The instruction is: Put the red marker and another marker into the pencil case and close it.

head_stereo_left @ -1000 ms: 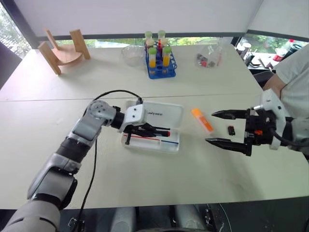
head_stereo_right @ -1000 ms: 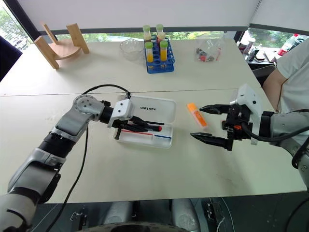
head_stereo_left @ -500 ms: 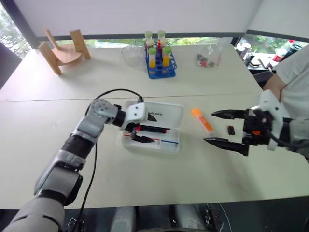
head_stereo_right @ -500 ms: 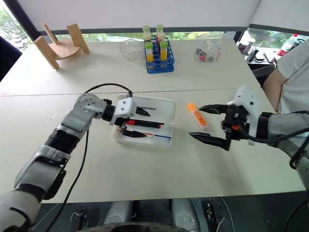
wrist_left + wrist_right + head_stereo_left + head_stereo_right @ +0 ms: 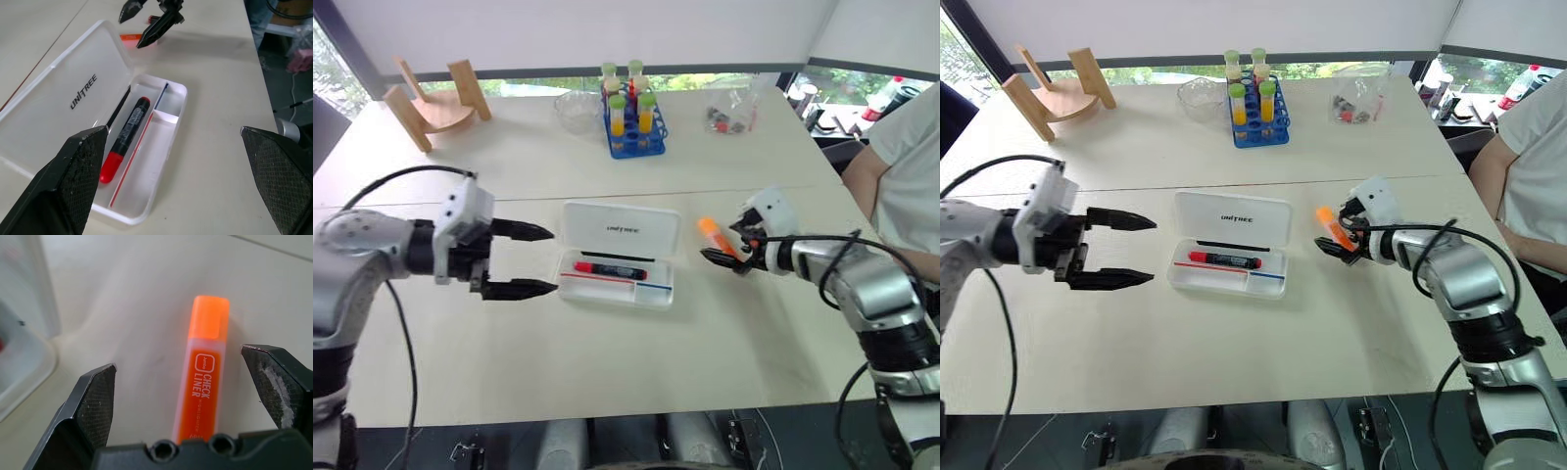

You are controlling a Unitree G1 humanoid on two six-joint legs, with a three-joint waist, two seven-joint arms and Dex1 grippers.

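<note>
on the pale table in the head views, the pencil case (image 5: 1230, 258) is lying open with its lid folded back flat, and the red marker (image 5: 1224, 260) is resting inside the tray, alongside thin coloured strips. the left gripper (image 5: 1116, 250) is hovering beside the case toward the robot's left, apart from it, fingers spread wide and carrying nothing. just beside the case on the other side, the orange marker (image 5: 1331, 228) is lying on the bare table, and the right gripper (image 5: 1337, 235) is hanging at it with its fingers parted and nothing gripped yet. a test tube rack (image 5: 1255, 108) and a wooden stand (image 5: 1050, 88) are sitting well apart at the far edge.

along the left wrist view, the red marker (image 5: 124, 139) is showing its red end nearest the camera, snug against the tray divider, below the lid's lettering.

along the right wrist view, the orange marker (image 5: 201, 372) is lying between the two parted fingers (image 5: 93, 404), its length running away from the camera, closer to one finger than the other.

judging by its look, this chunky marker is light, stiff and smooth plastic, so it is likely to slip or roll; pinching across the flat labelled body near the middle seems safest.
</note>
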